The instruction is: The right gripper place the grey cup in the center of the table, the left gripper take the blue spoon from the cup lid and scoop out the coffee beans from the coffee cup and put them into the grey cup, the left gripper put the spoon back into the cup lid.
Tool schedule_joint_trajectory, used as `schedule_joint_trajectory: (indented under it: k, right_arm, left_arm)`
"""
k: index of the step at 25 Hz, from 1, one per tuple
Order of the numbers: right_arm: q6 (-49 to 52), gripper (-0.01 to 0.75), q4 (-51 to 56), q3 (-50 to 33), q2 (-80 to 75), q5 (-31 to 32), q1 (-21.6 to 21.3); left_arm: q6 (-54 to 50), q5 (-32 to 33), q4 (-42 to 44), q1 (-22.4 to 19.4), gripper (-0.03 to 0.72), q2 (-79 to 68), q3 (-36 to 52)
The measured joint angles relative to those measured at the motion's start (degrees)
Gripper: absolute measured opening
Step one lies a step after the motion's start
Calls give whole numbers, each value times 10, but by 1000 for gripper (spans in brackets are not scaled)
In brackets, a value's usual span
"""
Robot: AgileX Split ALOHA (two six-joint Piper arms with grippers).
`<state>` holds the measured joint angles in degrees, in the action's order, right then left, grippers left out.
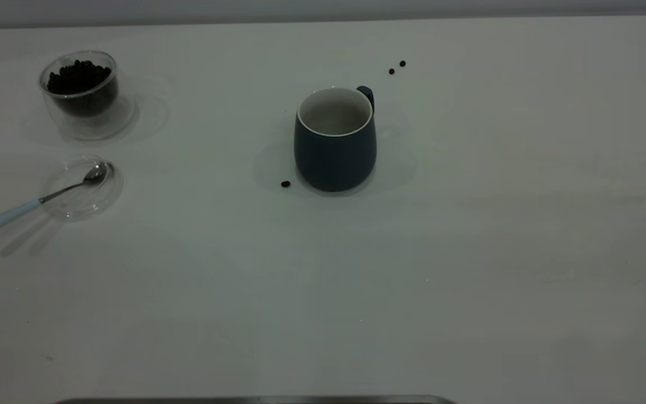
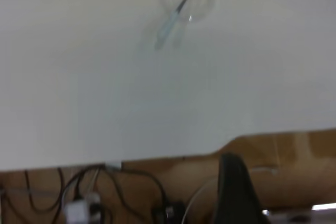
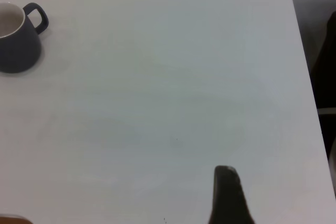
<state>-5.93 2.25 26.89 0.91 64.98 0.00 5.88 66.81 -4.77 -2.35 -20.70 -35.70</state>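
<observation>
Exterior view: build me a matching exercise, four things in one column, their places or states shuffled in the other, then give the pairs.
Things:
1. grey cup
2. blue spoon
3. coffee cup
4. two loose beans

Places or states:
A. bowl resting in the cup lid, handle sticking out over the table
B. lying on the table behind the mug's handle
C. upright near the table's centre
D. at the far left, holding dark coffee beans

Pairs: 1-C, 2-A, 3-D, 4-B
</observation>
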Motion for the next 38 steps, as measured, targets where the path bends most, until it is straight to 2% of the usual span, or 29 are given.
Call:
schedule_joint_trajectory:
  k: [7,21,26,33,38]
  right_arm:
    - [0,461,0,0,0,0,0]
    - [0,461,0,0,0,0,0]
    - [0,461,0,0,0,0,0]
    - [0,461,0,0,0,0,0]
    - [0,461,0,0,0,0,0]
  left_arm:
    - [-10,-17,12,0,534,0,75]
    - [-11,-27,12,0,534,2,78]
    - [-11,-28,12,1,534,59,78]
    - [-12,-25,12,22,534,188,78]
    - [-23,-18,12,22,534,217,78]
